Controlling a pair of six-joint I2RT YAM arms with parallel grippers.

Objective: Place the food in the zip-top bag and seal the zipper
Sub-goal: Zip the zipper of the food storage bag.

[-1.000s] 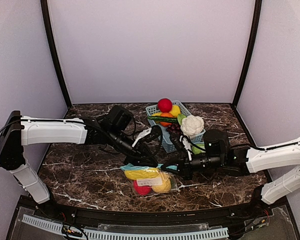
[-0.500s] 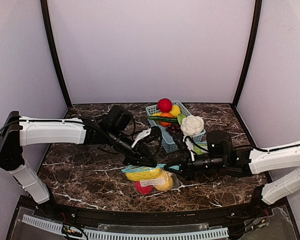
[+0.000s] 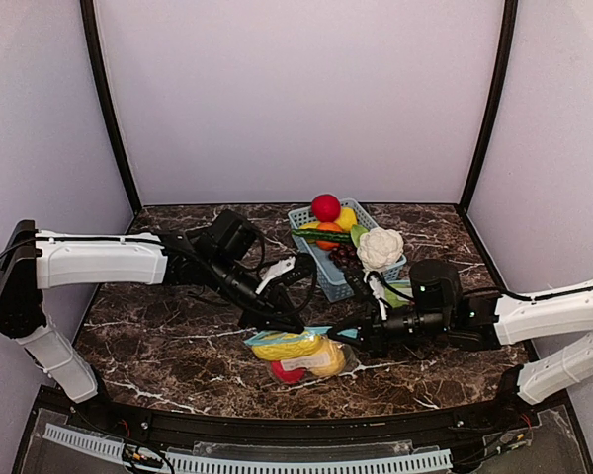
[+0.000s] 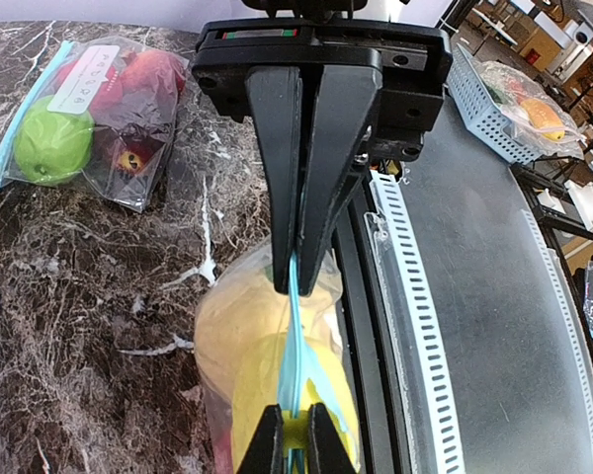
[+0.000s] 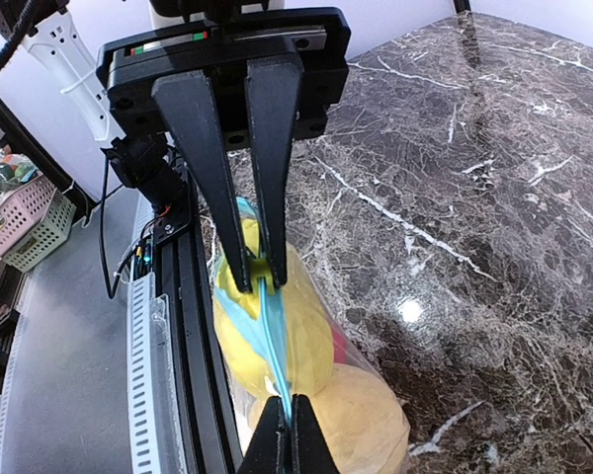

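Observation:
A clear zip-top bag (image 3: 301, 357) lies at the front middle of the table. It holds a yellow food (image 3: 285, 345), a red one (image 3: 289, 373) and a yellow-orange one (image 3: 327, 363). Its blue zipper strip (image 3: 322, 331) runs between both grippers. My left gripper (image 3: 295, 324) is shut on the strip near its middle and my right gripper (image 3: 349, 334) on its right end. The left wrist view shows my left gripper (image 4: 295, 413) pinching the strip (image 4: 296, 336) over the yellow food (image 4: 242, 346). The right wrist view shows my right gripper (image 5: 282, 405) pinching the strip (image 5: 271, 331).
A light-blue basket (image 3: 298, 214) at the back middle holds a red apple (image 3: 325, 206), yellow citrus (image 3: 347, 217) and a white cauliflower (image 3: 380, 247). A second bag (image 4: 109, 99) with a green apple (image 4: 51, 146) lies beside the basket. The table's black front rail (image 3: 296, 427) is close to the bag.
The two grippers have drawn slightly apart along the zipper, the right arm shifting right and the left gripper edging left and down. The bag has shifted a little.

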